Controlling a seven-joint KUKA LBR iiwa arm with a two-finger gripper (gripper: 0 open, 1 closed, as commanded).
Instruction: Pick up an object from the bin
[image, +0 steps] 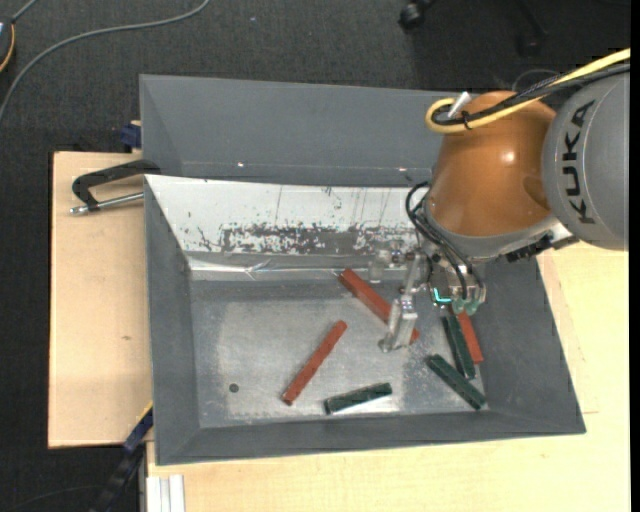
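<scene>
Pincer (420, 318) down in bin (300, 130) right side, touching-close to a red stick (360, 292); released or clenched, can't tell.

One word can be read: the brand name "KUKA", printed in bold black capitals on the light grey casing of the arm (590, 150) at the upper right of the camera view. The letters are turned on their side and run along the casing, just beside the orange cover (490, 165), above the far right corner of the bin (300, 120).
</scene>
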